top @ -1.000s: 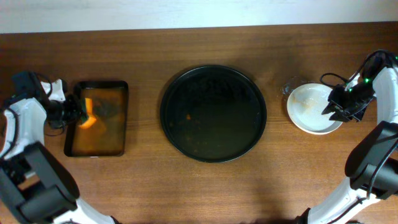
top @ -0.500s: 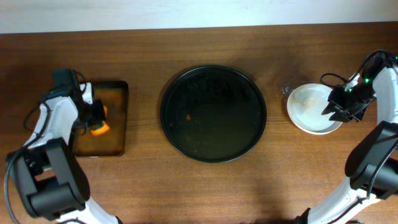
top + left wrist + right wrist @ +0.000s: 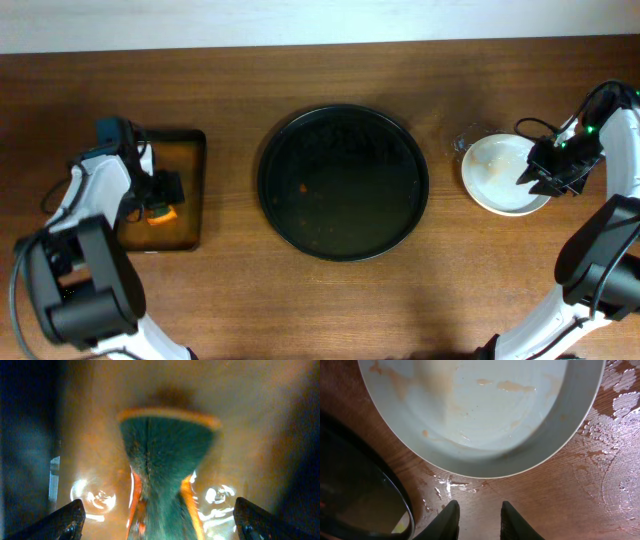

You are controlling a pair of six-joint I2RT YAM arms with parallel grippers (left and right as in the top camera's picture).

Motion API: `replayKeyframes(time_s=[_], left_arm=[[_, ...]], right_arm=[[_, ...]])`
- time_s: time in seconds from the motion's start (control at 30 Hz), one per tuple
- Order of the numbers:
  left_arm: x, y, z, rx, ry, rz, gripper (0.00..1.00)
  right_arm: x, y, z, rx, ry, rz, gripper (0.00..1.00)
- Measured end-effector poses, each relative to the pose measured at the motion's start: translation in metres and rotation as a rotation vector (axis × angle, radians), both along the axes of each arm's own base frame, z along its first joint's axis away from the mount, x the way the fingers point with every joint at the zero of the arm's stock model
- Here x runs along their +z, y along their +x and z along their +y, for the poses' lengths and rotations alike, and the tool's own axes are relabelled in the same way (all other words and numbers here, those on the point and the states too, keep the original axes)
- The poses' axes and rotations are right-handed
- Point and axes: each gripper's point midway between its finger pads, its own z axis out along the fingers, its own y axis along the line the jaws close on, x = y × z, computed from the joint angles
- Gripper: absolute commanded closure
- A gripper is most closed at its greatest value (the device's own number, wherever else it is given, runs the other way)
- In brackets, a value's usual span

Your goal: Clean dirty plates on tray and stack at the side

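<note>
The round black tray (image 3: 343,182) lies mid-table with only a few tiny orange specks on it. To its right, on the wood, lies a white plate (image 3: 497,172) with pale orange-brown smears (image 3: 515,386); how many plates lie there I cannot tell. My right gripper (image 3: 545,173) hovers at the plate's right rim. Its fingers (image 3: 447,521) stand a little apart, with bare wet wood between them. My left gripper (image 3: 160,190) is wide open over a green and orange sponge (image 3: 167,460), and both fingertips (image 3: 65,521) are clear of it.
The sponge (image 3: 161,211) lies in brownish water in a small rectangular dark tray (image 3: 185,145) at the left. Wet streaks (image 3: 615,405) cover the wood around the plate. A dark curved rim (image 3: 395,495) shows at lower left in the right wrist view.
My left gripper has opened and let the sponge go into the rectangular tray. The right arm and the plate have not moved.
</note>
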Motion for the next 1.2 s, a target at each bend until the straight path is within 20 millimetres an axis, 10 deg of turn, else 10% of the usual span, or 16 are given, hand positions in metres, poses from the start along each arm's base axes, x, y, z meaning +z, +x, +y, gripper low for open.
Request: replayKeyframes(time_s=[0.23,0.53,0.77,0.83,1.2], left_arm=[[0.103,0.024,-0.018,-0.052,0.065,-0.278,0.01],[0.089,-0.027,-0.056,-0.053,-0.113,-0.082,0.01],[0.088,-0.048,-0.064,-0.022,-0.139,-0.088,0.01],[0.095,-0.057,-0.066,-0.024,-0.128,-0.151,0.01],[0.15,-0.129,-0.081,-0.061,-0.042,-0.624,0.01]], right_arm=[[0.003,0.004,-0.001,0.042,-0.008,-0.026,0.7],[0.085,0.002,0.018,0.175,-0.112,-0.245,0.67],[0.141,-0.007,0.073,0.364,-0.214,-0.479,0.29],[0.144,-0.014,0.088,0.407,-0.23,-0.533,0.01],[0.145,-0.1,0.128,0.479,-0.294,-0.76,0.01]])
